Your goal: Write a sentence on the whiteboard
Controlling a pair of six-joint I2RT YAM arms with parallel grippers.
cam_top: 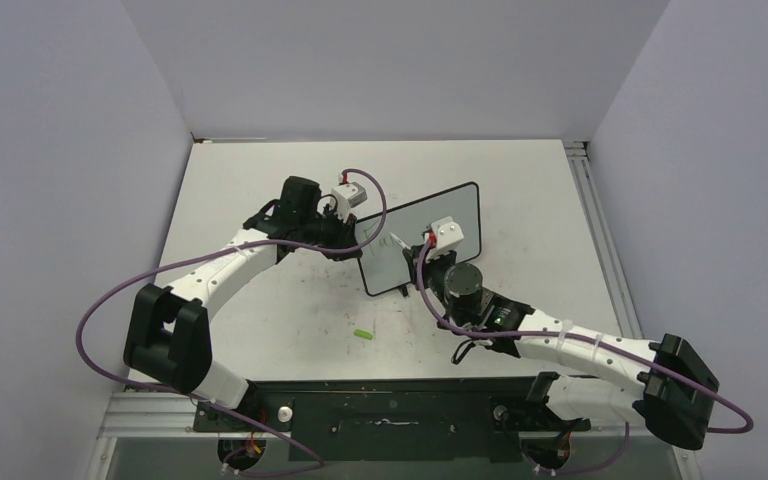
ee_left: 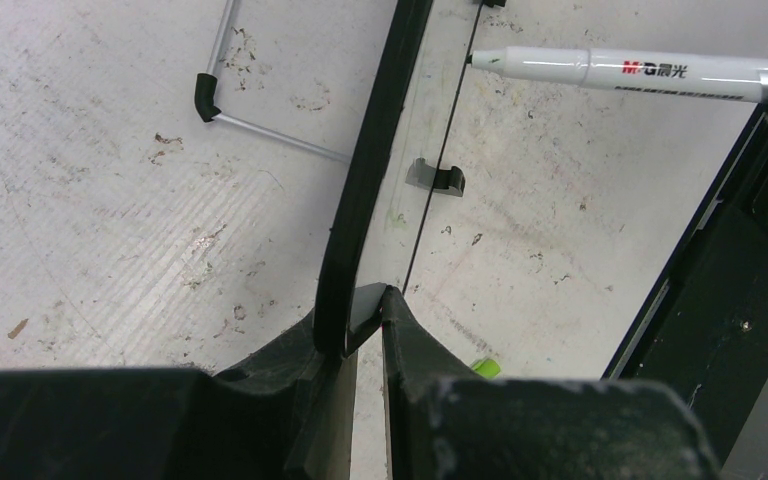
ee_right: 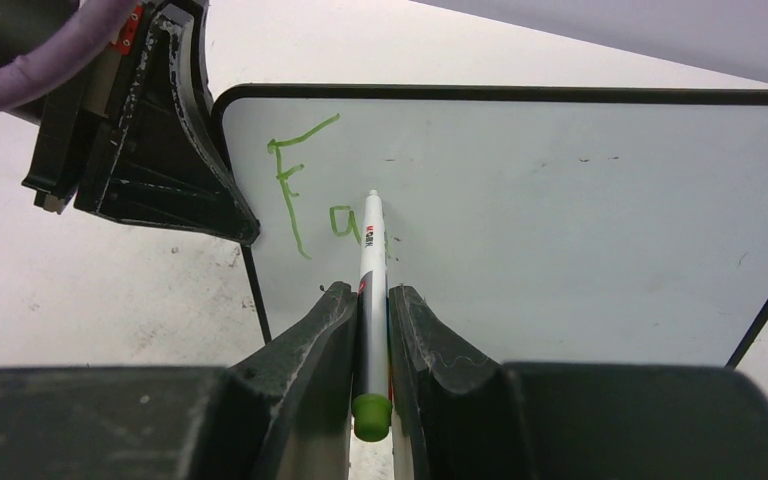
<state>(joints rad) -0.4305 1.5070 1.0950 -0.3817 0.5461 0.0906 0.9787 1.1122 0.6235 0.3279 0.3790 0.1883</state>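
Observation:
The whiteboard (cam_top: 440, 225) stands upright on the table, its black-framed left edge (ee_left: 368, 165) pinched between the fingers of my shut left gripper (ee_left: 365, 302). In the right wrist view its glossy face (ee_right: 560, 210) carries the start of the sentence (ee_right: 305, 185): thin green letters "Fa" at the upper left. My right gripper (ee_right: 370, 292) is shut on a white marker (ee_right: 370, 255) with a green end plug. The marker's tip rests on the board just right of the "a". From above, the right gripper (cam_top: 415, 252) sits at the middle of the board's lower edge, close to the left gripper (cam_top: 356, 243).
A small green cap (cam_top: 363, 334) lies on the scuffed tabletop in front of the board and shows in the left wrist view too (ee_left: 486, 367). Behind the board runs a thin metal wire stand (ee_left: 260, 130). A black foot clip (ee_left: 436, 178) sits under the board.

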